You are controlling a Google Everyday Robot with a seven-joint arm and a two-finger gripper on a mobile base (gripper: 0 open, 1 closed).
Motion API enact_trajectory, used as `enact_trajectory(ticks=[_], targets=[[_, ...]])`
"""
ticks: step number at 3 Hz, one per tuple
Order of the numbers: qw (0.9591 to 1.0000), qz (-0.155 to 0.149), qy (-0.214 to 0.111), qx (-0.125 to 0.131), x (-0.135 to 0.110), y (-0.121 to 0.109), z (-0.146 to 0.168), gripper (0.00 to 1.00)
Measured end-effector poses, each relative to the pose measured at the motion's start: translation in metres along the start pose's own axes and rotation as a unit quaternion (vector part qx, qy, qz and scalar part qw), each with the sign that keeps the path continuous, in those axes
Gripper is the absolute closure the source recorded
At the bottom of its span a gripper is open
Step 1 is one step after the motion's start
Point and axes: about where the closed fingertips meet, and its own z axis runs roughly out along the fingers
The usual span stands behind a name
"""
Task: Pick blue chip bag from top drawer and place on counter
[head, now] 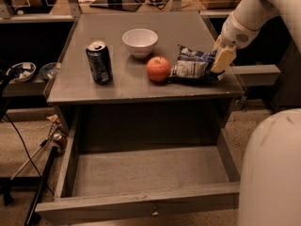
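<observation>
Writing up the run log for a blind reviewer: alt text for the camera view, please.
The gripper sits at the right end of the blue chip bag, which lies on the counter beside an apple, with a white bowl behind and a soda can further left. Below, the top drawer is pulled open, with nothing showing in it.

Counter (122, 86), grey, flat top. On it, left to right: soda can (99, 61), upright; white bowl (140, 42), further back; red apple (158, 68); blue chip bag (193, 66), just beside the apple. My gripper (222, 60) is at the bag's right end.
</observation>
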Motion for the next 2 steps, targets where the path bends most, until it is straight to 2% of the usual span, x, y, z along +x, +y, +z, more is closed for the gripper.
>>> enact_trajectory(ticks=[1,2], targets=[[1.0000,0.000,0.000,0.000,0.0000,0.0000,0.0000,0.58],[1.0000,0.000,0.000,0.000,0.0000,0.0000,0.0000,0.27]])
